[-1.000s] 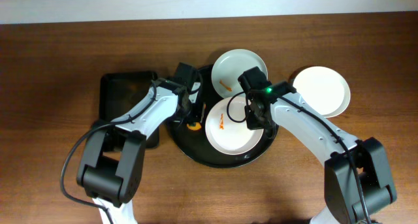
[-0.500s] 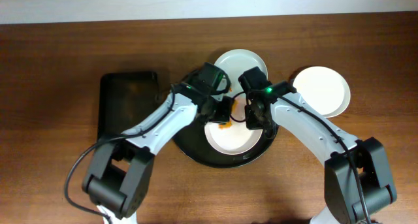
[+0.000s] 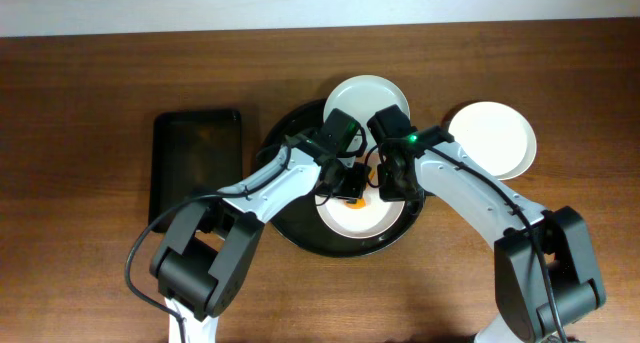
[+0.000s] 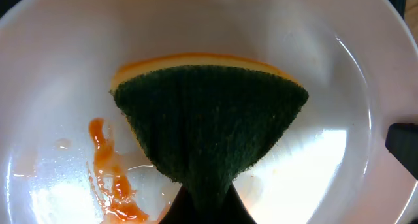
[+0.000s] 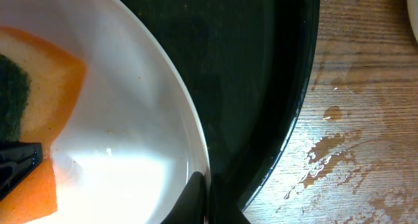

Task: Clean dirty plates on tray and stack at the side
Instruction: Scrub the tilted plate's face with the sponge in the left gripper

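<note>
The job looks about a third done from where I stand. The left pincer [image 3: 350,188] is clamped on a sponge [image 4: 209,119], green scouring face up and orange foam below, pressed flat into the near plate [image 3: 372,218] right beneath it. That plate sits inside the round black tray [image 3: 290,223]. The right pincer [image 3: 388,183] is closed on the plate's rim, which the right wrist view shows running up between its fingers, so I judge it is steadying the plate for the scrub.

In the left wrist view an orange-red smear [image 4: 111,178] lies just left of the sponge on the plate's floor, not wiped, so this plate is not clean.

Just beyond both pincers a far plate [image 3: 368,95] rests over the tray's back rim. The left arm covers part of it, so I cannot tell whether it is marked, but it has not been moved aside.

Well off to the outer side of the right pincer, a third plate [image 3: 492,138] lies on the bare counter [image 3: 560,63], clear of the tray and showing no smears. I take that as the one finished piece. Wet spots [image 5: 320,152] dot the wood just past the tray's edge.

Left to do, I judge: clear the smear, carry this plate onto the third one, then handle the far plate. A smaller rectangular tray [image 3: 197,163] sits behind the left arm, unused.
</note>
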